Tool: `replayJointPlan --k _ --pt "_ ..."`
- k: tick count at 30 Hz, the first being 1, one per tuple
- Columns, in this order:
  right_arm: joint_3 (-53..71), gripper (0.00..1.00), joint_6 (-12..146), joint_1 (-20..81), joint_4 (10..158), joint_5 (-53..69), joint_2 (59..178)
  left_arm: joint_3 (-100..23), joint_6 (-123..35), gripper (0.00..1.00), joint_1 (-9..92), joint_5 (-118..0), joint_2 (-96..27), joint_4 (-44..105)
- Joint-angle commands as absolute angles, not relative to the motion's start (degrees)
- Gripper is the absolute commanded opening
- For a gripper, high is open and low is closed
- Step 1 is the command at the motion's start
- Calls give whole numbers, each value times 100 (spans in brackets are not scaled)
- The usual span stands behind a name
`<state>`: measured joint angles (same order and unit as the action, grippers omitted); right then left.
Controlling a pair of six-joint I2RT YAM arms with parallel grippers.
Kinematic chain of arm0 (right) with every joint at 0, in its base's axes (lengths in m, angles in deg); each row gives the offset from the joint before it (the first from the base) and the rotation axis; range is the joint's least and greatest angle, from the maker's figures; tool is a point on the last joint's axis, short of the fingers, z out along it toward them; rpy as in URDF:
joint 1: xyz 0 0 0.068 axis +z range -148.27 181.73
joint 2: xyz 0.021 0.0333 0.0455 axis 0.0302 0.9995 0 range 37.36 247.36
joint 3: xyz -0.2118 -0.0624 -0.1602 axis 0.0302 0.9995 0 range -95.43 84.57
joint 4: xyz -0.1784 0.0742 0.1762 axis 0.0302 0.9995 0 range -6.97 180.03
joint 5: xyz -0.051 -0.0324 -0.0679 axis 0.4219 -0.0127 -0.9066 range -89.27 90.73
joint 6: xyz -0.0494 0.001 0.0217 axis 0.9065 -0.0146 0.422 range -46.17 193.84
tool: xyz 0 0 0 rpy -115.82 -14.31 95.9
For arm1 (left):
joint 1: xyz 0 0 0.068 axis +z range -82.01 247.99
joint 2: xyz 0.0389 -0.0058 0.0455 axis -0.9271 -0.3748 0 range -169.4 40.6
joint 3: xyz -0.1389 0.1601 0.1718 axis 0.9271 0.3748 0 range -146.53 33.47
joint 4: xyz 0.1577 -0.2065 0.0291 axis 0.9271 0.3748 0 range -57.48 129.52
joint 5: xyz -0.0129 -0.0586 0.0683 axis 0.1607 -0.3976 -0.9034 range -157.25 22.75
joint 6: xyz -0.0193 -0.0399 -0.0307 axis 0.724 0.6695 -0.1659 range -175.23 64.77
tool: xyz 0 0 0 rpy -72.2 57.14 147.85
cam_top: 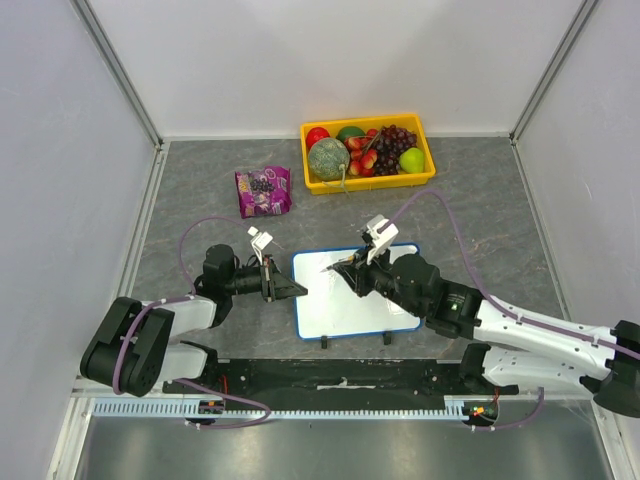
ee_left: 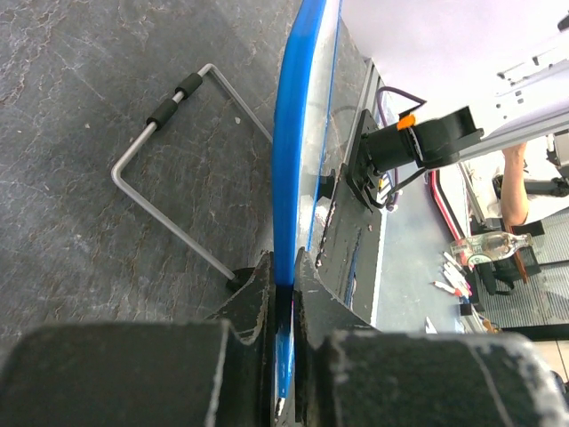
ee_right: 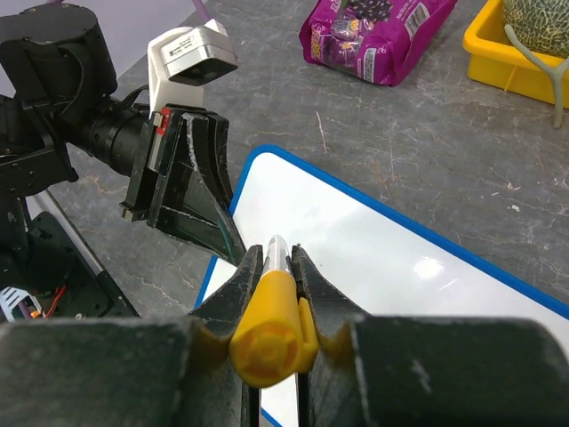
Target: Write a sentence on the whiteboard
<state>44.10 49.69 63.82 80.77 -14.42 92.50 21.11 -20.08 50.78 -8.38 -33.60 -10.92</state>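
- Left gripper (cam_top: 298,290) clamps the whiteboard (cam_top: 350,310) by its left rim on the table (cam_top: 480,200); surface blank.
- Right gripper (cam_top: 342,268) grips a yellow marker (ee_right: 269,307) over the top-left corner; light, even pressure should make legible strokes.

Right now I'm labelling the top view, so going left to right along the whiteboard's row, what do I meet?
Left gripper → whiteboard → right arm's white forearm. The right gripper, holding the marker, overlaps the whiteboard, so it is left out.
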Motion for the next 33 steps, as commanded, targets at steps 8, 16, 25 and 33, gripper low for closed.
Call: replayJointPlan --k 8,16,25,33 --pt "4221 0 5336 6958 7345 -2835 9546 2081 -2210 2 5085 -1179 -3349 -870" --pt "4300 0 5353 6985 7134 -2994 9651 2055 -2201 2 5085 -1161 -3438 -870" --pt "4300 0 5345 6984 7222 -3187 9801 2055 -2210 2 5076 -1170 -3446 -870" --pt "4370 0 5336 6985 7248 -3319 9924 2037 -2210 2 5085 -1161 -3490 -870"
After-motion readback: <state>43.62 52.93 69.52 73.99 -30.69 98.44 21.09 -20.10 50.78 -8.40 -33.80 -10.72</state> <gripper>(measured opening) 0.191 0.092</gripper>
